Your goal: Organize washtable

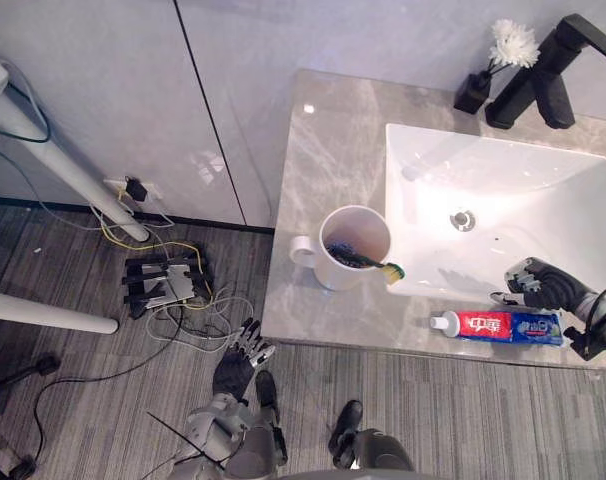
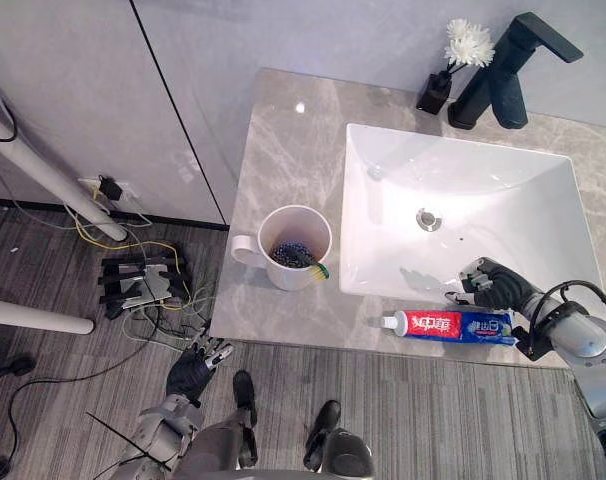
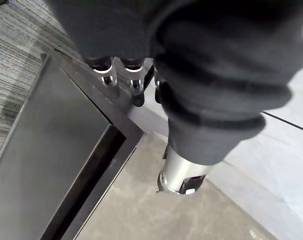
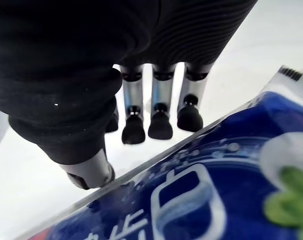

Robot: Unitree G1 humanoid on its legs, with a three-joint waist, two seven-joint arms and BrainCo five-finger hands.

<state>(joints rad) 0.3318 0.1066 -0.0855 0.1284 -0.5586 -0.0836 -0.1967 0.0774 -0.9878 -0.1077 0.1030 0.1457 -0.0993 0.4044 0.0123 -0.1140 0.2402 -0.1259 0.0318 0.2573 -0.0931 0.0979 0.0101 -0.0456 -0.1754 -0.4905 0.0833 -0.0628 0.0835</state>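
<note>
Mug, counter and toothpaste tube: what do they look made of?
Mug: likely glazed ceramic, white, soft sheen, thick rim. Counter: polished stone or stone-look slab, grey veining, a light glint. Toothpaste tube: probably soft printed plastic laminate, glossy, crimped flat end.

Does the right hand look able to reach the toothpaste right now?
Probably yes. The right hand hovers mostly closed at the front rim of the sink, right beside the toothpaste, with nothing between them.
</note>
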